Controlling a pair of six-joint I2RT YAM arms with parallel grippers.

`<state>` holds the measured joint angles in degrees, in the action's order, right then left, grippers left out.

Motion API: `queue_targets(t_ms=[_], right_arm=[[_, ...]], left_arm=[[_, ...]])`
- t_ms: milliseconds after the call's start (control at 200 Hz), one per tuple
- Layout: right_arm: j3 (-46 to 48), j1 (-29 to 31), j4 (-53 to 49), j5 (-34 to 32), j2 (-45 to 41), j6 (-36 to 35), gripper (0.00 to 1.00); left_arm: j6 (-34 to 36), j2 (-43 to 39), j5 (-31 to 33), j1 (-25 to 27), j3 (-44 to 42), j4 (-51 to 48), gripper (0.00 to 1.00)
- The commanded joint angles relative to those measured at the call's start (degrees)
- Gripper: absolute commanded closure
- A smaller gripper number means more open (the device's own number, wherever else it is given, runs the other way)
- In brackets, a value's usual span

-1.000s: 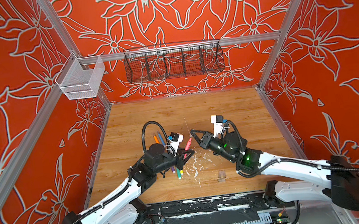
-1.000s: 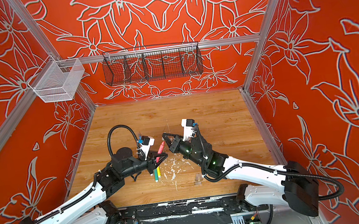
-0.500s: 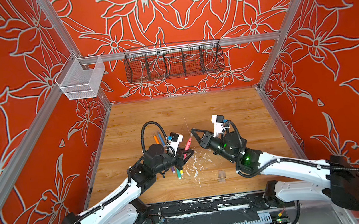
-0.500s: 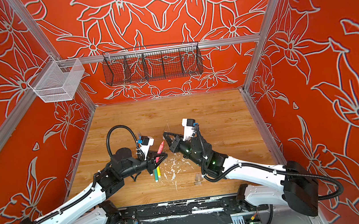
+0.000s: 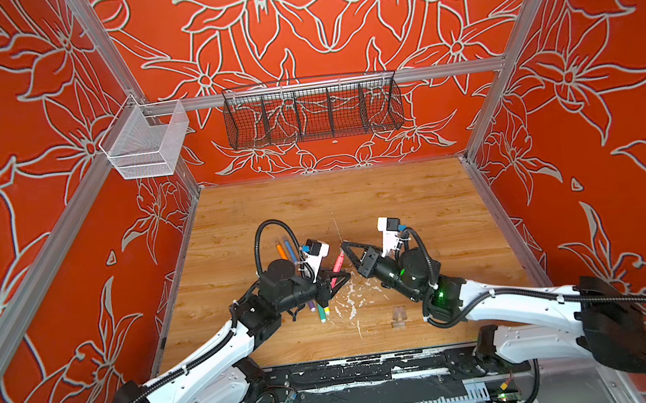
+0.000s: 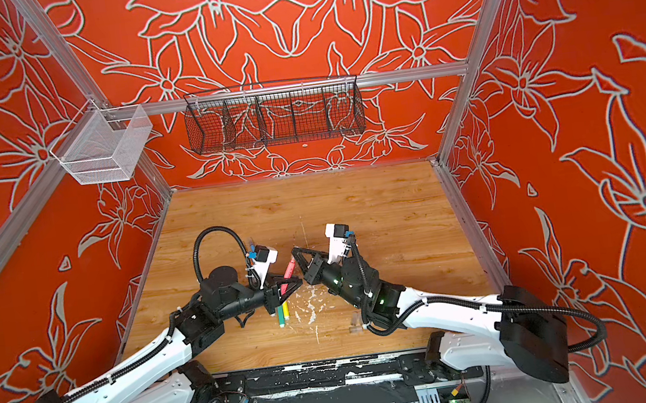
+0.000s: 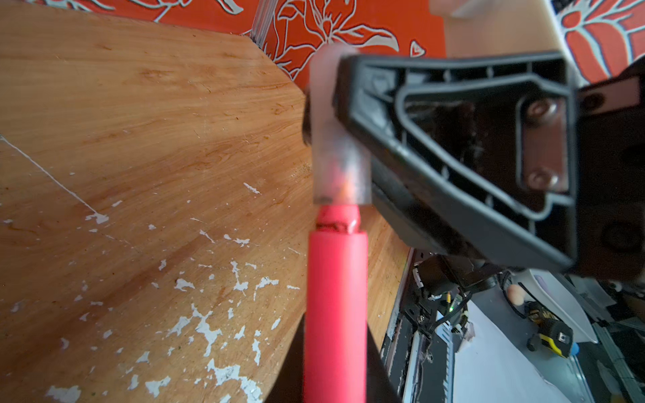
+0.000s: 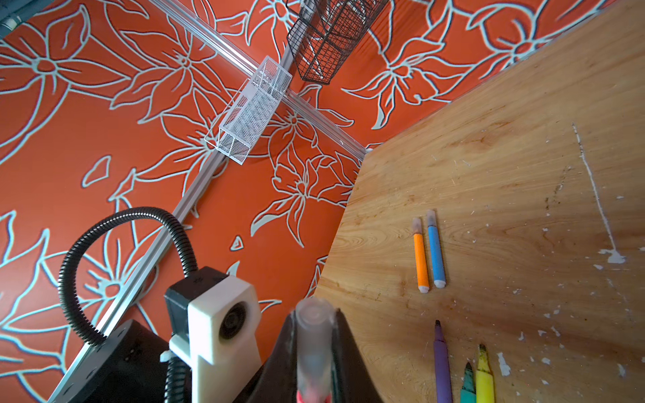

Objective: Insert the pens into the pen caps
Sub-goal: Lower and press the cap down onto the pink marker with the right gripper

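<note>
**Item 1, pink-red pen**. It is held in my left gripper, with the jaws clamped on the barrel. The tip end points across toward my other arm.

**Item 2, clear cap**. It is pinched in my right gripper, with the jaws closed on its sides. Its open mouth faces the pen.

**Step in hand.** I am mating the two in the air above the table. In the left wrist view the tip sits inside the cap's mouth. The narrow neck shows bare between the cap's rim and the barrel's shoulder, so I judge the cap not yet seated.

**Next move calls for.** I need a straight push along one line until rim meets shoulder. Both grips must stay firm with no sideways tilt, or the cap may cock or slip.

**Stock, capped.** The orange pen and blue pen lie side by side on the table, well clear of both grippers.

**Stock, waiting.** The purple pen, green pen and yellow pen lie together with bare tips, close by my left gripper.

**Loose caps**. They lie near my right arm, too blurred to count.
</note>
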<state>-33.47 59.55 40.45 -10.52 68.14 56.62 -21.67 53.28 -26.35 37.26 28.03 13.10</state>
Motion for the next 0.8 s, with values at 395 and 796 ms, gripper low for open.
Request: queue_targets(t_ms=[395, 796], right_arm=[[5.2, 5.7, 14.2, 0.9, 4.8, -2.3, 1.0], [7.0, 7.9, 10.6, 1.0, 2.9, -5.0, 1.0]], left_arm=[[-7.0, 0.8, -9.7, -4.5, -1.2, 10.3, 1.0], [-7.5, -0.1, -10.8, -5.7, -1.5, 10.7, 1.0]])
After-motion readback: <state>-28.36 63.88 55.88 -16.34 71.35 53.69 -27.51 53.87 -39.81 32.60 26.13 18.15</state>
